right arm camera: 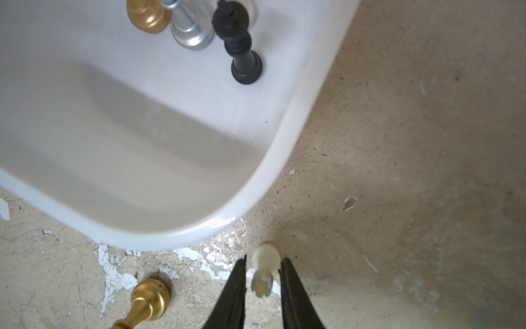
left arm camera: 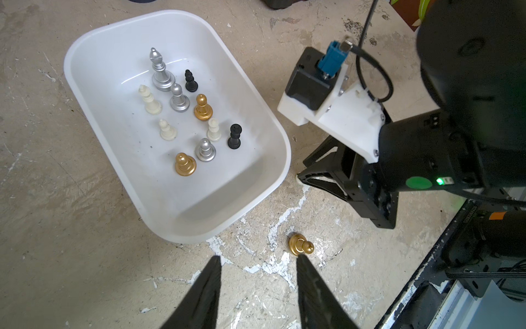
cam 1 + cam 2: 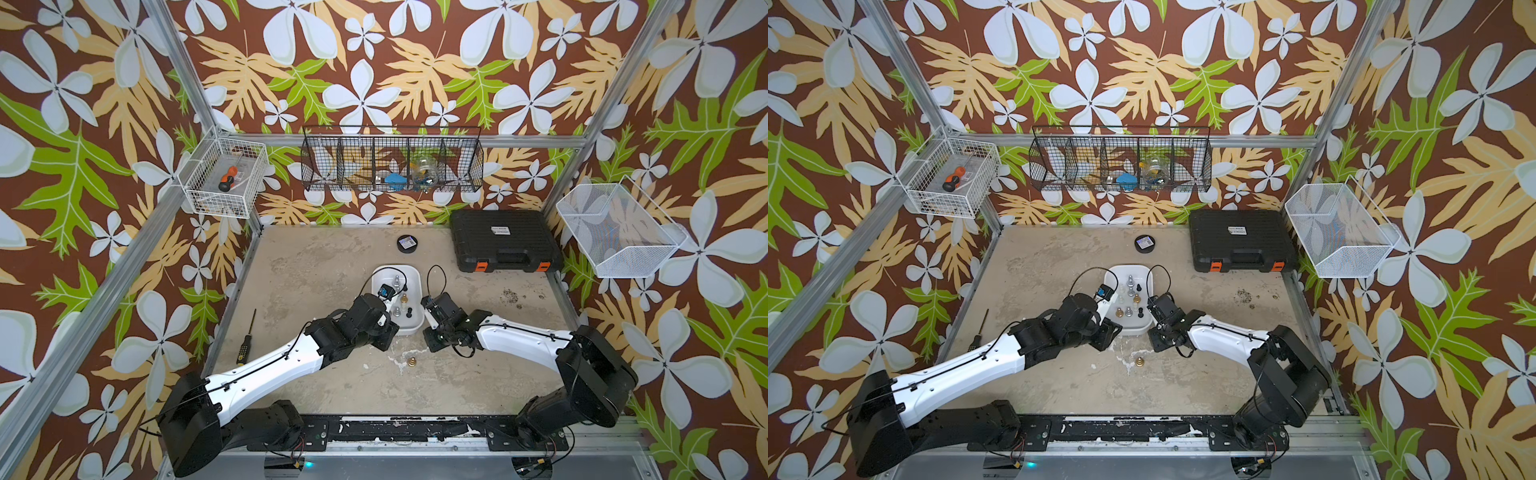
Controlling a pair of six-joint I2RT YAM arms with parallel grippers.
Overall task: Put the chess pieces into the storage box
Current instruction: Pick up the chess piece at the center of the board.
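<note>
Ten chess pieces (image 2: 185,164) stand upright inside the storage box (image 2: 85,48): two gold, three silver, three cream and two black, gathered around the middle of its floor. The box is a white tub near the middle of the surface (image 3: 311,257), and in both top views it lies between the two wrists.

Two more pieces are outside the box. A cream piece (image 1: 266,256) is on the surface just beside a rounded corner of the box. The right jaws sit low on either side of it, drawn close together, and the wrist view does not show whether they press on it. A gold pawn (image 2: 301,247) stands on the surface near the end of the box that faces the robot, apart from the cream piece. The left jaws are by that same end, apart with nothing between them, and one tip is just beside the gold pawn in the wrist view.

A black round puck (image 3: 407,243) lies beyond the far end of the box. A black case (image 3: 505,245) with orange latches sits in the far right corner. A screwdriver (image 3: 247,338) lies near the left edge.

A white wire basket (image 3: 216,205) on the left wall holds an orange-handled tool (image 3: 227,178). A black wire basket (image 3: 332,166) hangs on the back wall, and a white mesh basket (image 3: 623,262) hangs on the right.
</note>
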